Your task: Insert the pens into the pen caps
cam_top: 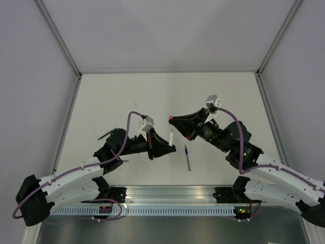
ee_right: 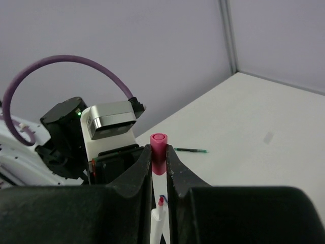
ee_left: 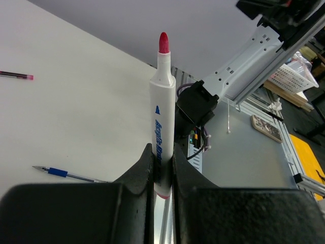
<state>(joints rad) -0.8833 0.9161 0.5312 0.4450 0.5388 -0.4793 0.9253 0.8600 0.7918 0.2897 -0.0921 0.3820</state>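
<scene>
My left gripper (cam_top: 169,148) is shut on a white marker pen (cam_top: 171,138) with a red tip and holds it upright off the table; in the left wrist view the pen (ee_left: 162,117) stands between the fingers (ee_left: 144,168). My right gripper (cam_top: 173,120) is shut on a pink cap (cam_top: 171,118), a short way beyond the pen's tip. In the right wrist view the cap (ee_right: 159,150) sits between the fingertips, with the pen's red tip (ee_right: 160,202) just below it, not touching. A blue pen (cam_top: 187,157) lies on the table.
A green pen (cam_top: 105,135) lies left of the left arm and shows in the right wrist view (ee_right: 192,150). A thin red pen (ee_left: 15,75) and the blue pen (ee_left: 66,174) lie on the table in the left wrist view. Walls enclose the white table (cam_top: 167,96).
</scene>
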